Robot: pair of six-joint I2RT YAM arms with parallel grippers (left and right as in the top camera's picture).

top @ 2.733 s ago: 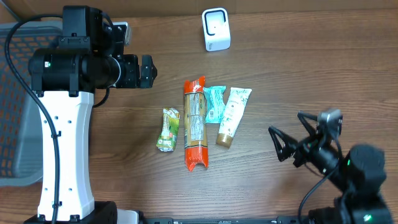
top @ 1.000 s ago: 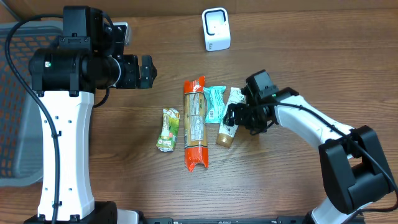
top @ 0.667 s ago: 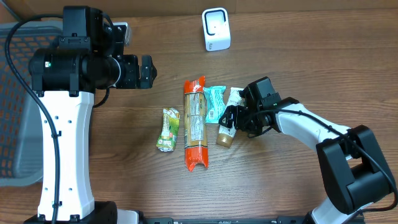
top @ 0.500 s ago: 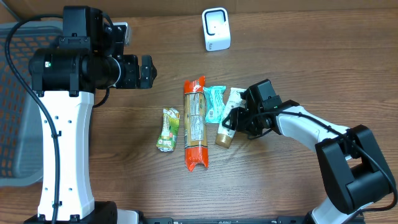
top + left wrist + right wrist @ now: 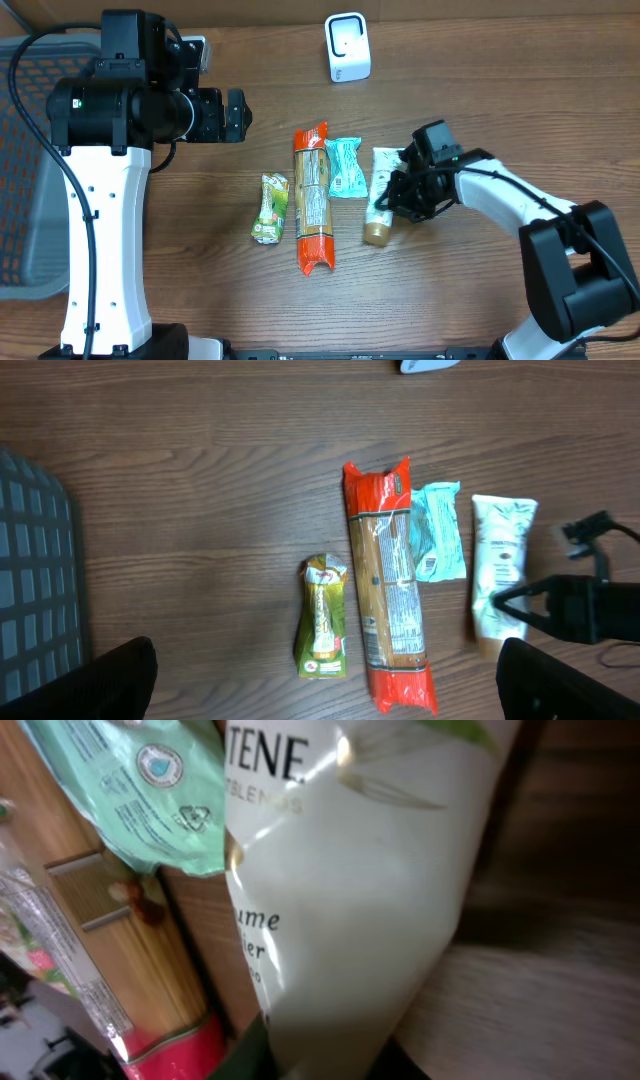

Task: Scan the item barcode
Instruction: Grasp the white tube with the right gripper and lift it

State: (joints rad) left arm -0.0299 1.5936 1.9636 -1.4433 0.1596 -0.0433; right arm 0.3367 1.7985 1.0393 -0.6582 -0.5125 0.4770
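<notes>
Nearest me, the right tool (image 5: 402, 190) has just closed on the white tube (image 5: 380, 170) and tugged it sideways. It lay against the teal packet (image 5: 346, 167) a second ago and now lies apart from it, flat on the surface (image 5: 500, 100). I reckon the tube is being dragged aside and letting go comes next. The right wrist view shows lettering on the tube (image 5: 340, 920) but no barcode, so the code's side is unknown. The overhead view shows the left tool (image 5: 236, 112), held wide open and empty, and the white scanner (image 5: 347, 47) at the far edge.
</notes>
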